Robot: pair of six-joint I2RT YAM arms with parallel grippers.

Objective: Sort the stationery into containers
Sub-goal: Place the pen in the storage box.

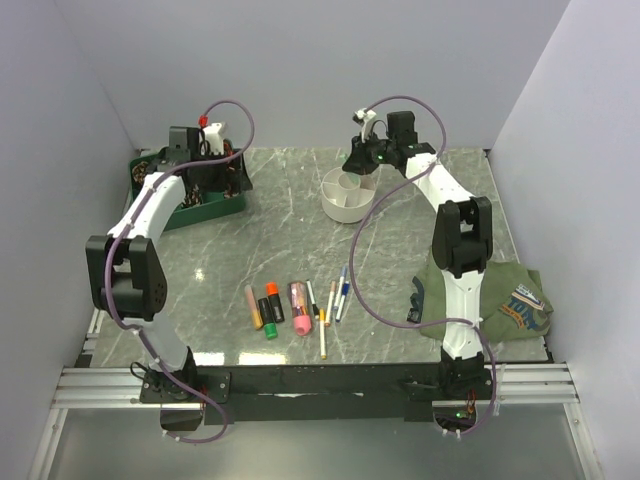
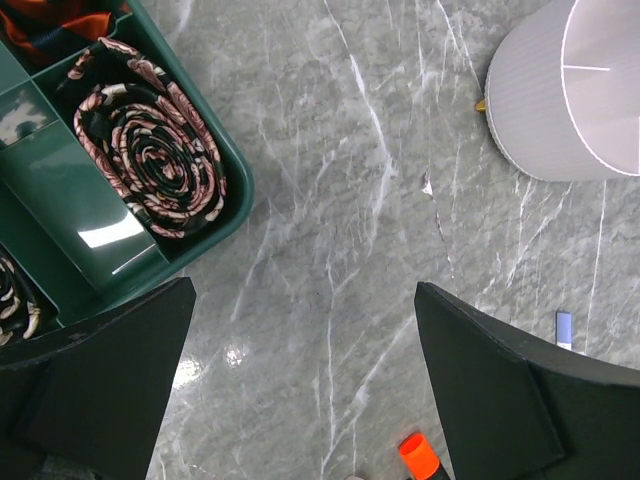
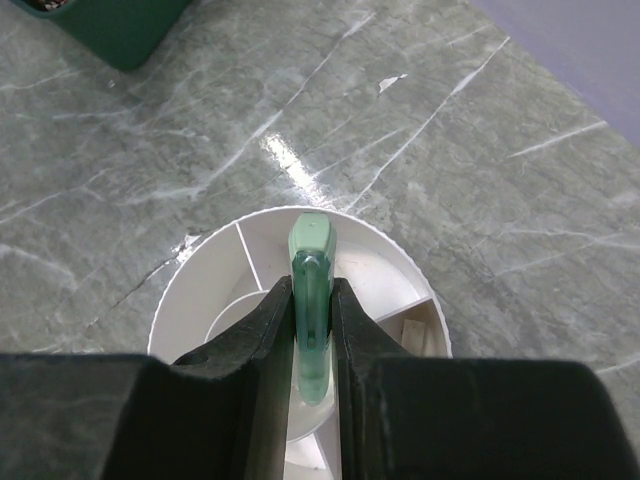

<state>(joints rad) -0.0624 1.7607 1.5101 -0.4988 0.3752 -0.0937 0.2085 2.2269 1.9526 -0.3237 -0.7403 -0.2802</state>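
- Over the white bowl [image 3: 205, 280], the right end effector [image 3: 312, 295] is narrowed on a green-capped pen [image 3: 312, 235], whose cap end protrudes beyond the fingers.
- Pen judged light, rigid and smooth; it may slip if the clamp loosens.
- Left end effector [image 2: 305, 385] stands wide, holding nothing, beside the green tray [image 2: 100, 250].
- Other stationery [image 1: 300, 305] lies in a row on the near surface [image 1: 300, 220]; take each across mid-barrel.

Green pen cap [image 3: 312, 250], white bowl [image 3: 212, 272], dark green tray [image 2: 60, 190], grey-veined table [image 2: 330, 200]
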